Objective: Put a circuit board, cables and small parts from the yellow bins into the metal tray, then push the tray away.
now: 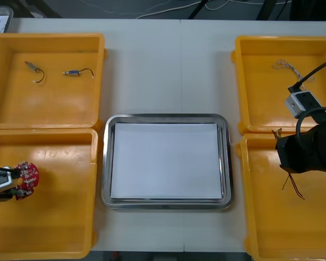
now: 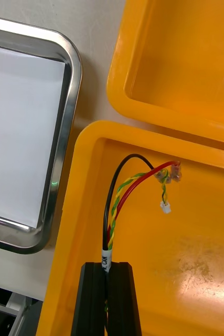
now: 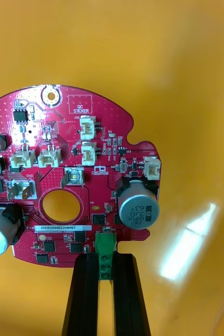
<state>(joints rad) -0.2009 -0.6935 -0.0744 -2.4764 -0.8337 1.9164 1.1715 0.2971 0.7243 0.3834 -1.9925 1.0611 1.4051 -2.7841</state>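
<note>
A round red circuit board (image 1: 26, 176) is held over the near left yellow bin (image 1: 49, 228). My left gripper (image 1: 11, 182) is shut on it; in the left wrist view the fingers (image 3: 85, 294) clamp the board's (image 3: 64, 157) green connector at its edge. My right gripper (image 1: 288, 163) hangs over the near right bin (image 1: 293, 234), shut on a red and yellow cable (image 1: 293, 187). In the right wrist view that cable (image 2: 127, 189), bundled with a black wire, arches out from between the closed fingers (image 2: 93, 299). The metal tray (image 1: 165, 117), white inside, lies between the bins.
The far left bin (image 1: 11, 98) holds two small metal parts (image 1: 76, 72) with short wires. A twisted cable (image 1: 285, 66) lies in the far right bin (image 1: 261, 109). The tray's rim (image 2: 64, 105) runs close beside the near right bin's wall (image 2: 80, 173).
</note>
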